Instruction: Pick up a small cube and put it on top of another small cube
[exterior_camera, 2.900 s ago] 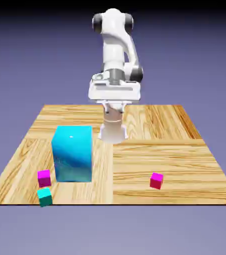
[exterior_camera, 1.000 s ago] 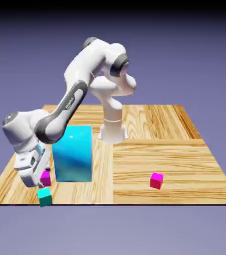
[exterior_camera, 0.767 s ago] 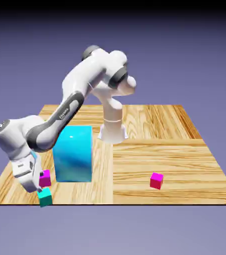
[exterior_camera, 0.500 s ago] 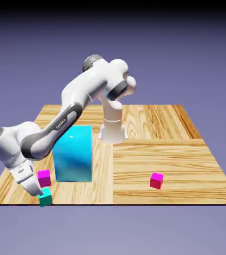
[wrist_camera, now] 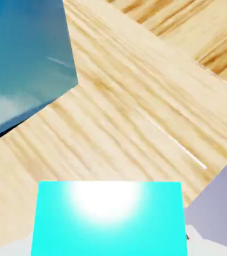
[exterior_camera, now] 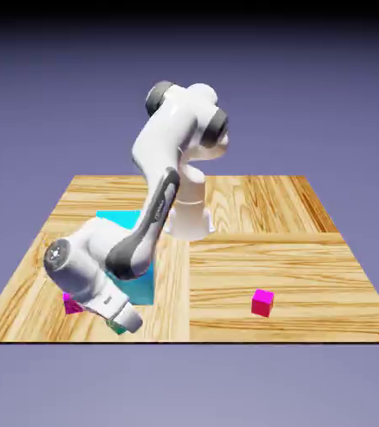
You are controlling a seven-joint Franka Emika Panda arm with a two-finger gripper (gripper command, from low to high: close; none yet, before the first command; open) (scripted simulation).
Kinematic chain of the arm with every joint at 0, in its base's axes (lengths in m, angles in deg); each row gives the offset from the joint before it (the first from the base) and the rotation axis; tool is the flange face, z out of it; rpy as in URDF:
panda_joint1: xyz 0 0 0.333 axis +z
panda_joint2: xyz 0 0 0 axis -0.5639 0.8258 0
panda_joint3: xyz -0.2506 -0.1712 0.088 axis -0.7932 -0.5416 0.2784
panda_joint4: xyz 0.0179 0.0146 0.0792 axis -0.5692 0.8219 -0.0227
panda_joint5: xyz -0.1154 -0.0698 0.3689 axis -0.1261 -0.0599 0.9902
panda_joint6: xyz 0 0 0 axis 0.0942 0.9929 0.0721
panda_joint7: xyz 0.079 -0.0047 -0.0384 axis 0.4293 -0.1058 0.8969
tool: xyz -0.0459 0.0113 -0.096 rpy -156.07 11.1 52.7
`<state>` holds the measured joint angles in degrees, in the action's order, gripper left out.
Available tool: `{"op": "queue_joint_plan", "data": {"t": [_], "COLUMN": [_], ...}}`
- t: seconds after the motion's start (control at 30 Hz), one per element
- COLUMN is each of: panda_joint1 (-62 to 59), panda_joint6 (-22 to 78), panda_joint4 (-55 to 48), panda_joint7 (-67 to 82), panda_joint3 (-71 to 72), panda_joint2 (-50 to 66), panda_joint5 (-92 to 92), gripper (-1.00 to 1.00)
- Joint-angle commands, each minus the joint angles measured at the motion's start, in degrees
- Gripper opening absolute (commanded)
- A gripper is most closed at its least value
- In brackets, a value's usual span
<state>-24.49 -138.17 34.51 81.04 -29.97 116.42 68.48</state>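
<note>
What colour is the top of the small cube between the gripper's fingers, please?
Bright cyan top of the small cube, clearest in the hand view.

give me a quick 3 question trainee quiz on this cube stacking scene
1. True or false: the gripper is shut on the teal cube.
2. Where does the red-sided cube sit in the exterior view?
A. on top of the big cyan block
B. alone on the table, at the exterior view's right
C. between the fingers
3. Fill in: in the hand view, the large shape at upper left is the big cyan ____.

Key: 1 true; 2 B; 3 block
</note>
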Motion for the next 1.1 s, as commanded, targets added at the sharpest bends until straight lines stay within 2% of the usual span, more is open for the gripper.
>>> {"op": "queue_joint_plan", "data": {"t": [0.0, 0.6, 0.67, 0.93, 0.97, 1.07], "panda_joint1": [0.4, 7.7, 7.7, -7.5, -7.5, -3.4], "panda_joint6": [-0.7, -12.7, -12.8, -20.0, -20.0, -18.1], "panda_joint4": [1.2, 21.9, 22.1, 25.3, 25.3, 24.4], "panda_joint7": [0.6, 10.8, 10.9, 3.3, 3.3, 5.4], "panda_joint3": [2.1, 39.5, 39.7, 53.5, 53.5, 49.7], "panda_joint2": [-1.3, -24.4, -24.6, -16.8, -16.8, -18.9], "panda_joint5": [-2.0, -40.0, -40.3, -51.0, -51.0, -48.1], "gripper": [-1.0, -1.0, -1.0, -1.0, 1.0, 1.0]}}
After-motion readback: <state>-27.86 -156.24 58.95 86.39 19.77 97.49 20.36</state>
